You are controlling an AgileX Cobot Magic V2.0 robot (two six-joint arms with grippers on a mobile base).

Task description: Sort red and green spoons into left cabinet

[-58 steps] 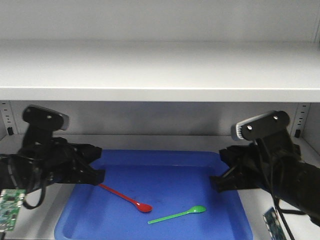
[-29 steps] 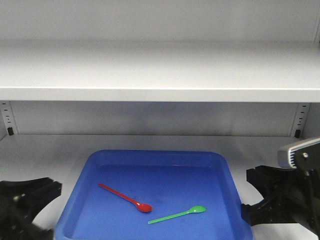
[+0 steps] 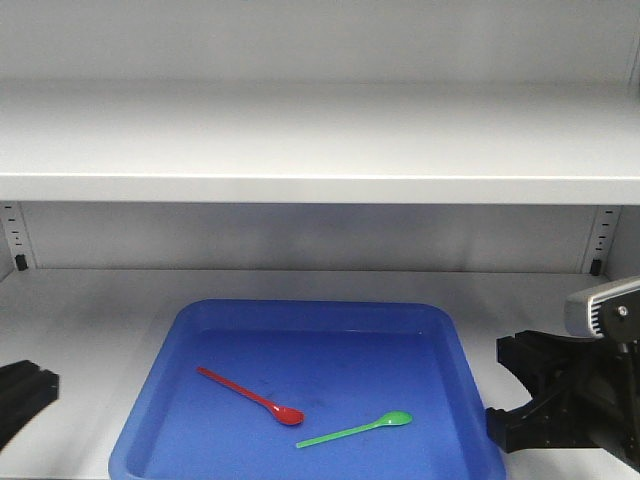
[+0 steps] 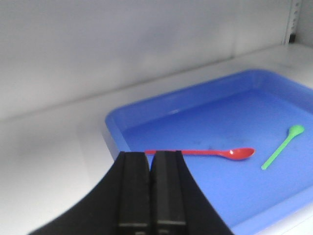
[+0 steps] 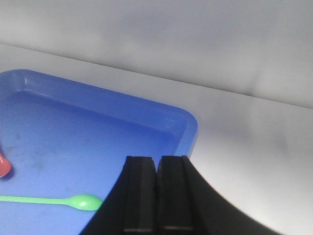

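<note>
The red spoon [image 3: 250, 396] and the green spoon [image 3: 355, 430] lie flat in a blue tray [image 3: 310, 314], red on the left and green to its right, not touching. The tray stands on the lower shelf [image 3: 90, 300] of the light grey left cabinet [image 3: 320, 140]. In the left wrist view my left gripper [image 4: 151, 155] is shut and empty, well clear of the red spoon [image 4: 205, 152], out to the left of the tray, with the green spoon [image 4: 281, 147] further right. My right gripper [image 5: 157, 159] is shut and empty by the tray's right rim, with the green spoon [image 5: 54, 200] to its left.
An upper shelf [image 3: 320, 185] overhangs the tray. Slotted rails [image 3: 12, 240] run up both back corners. My right arm [image 3: 575, 400] sits low beside the tray's right edge, and the left arm [image 3: 22, 392] shows only at the lower left corner.
Both arms have drawn back from over the tray towards the lower outer corners of the view. The spoons and tray have not moved.
</note>
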